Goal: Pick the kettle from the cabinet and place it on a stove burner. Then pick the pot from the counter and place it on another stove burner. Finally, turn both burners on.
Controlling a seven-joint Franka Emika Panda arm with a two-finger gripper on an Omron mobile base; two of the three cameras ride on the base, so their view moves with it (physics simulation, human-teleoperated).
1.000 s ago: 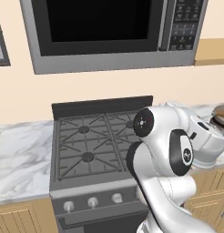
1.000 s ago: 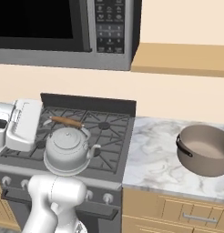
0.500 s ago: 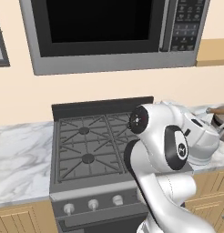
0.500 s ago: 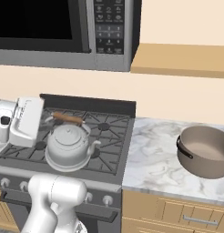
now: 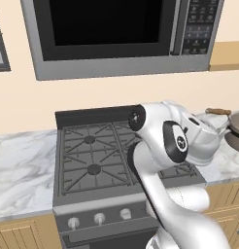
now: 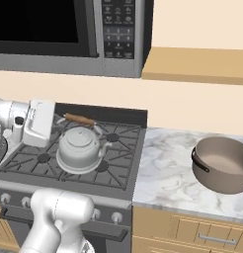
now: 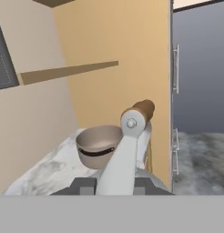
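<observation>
We think the kettle [image 6: 80, 149] is hard, smooth metal, so it could slip if we squeezed its round body. It looks small and likely light. The best place to hold it is the brown wooden bar on top of its thin curved handle [image 6: 79, 119], because wood is less slippery than metal.

The kettle is silvery grey, with a short spout, a lid with a little knob, and the arched handle over it. It hangs from our hand, in the air above the stove [image 6: 119, 170], with the spout pointing toward the pot [image 6: 223, 164].

Our hand [image 6: 38, 122] is just beside the kettle, on the side away from the pot. In the hand view the handle [image 7: 132, 136] runs up right in front of the camera, so we seem to be close against it. The hand is closed on the handle.

The pot is wide, round and brown with a pale inside and dark side handles. It sits on the worktop [image 6: 165, 178] beside the stove. It is much bigger than the kettle, so we guess it is heavier, and its rim looks like the place to grab.
</observation>
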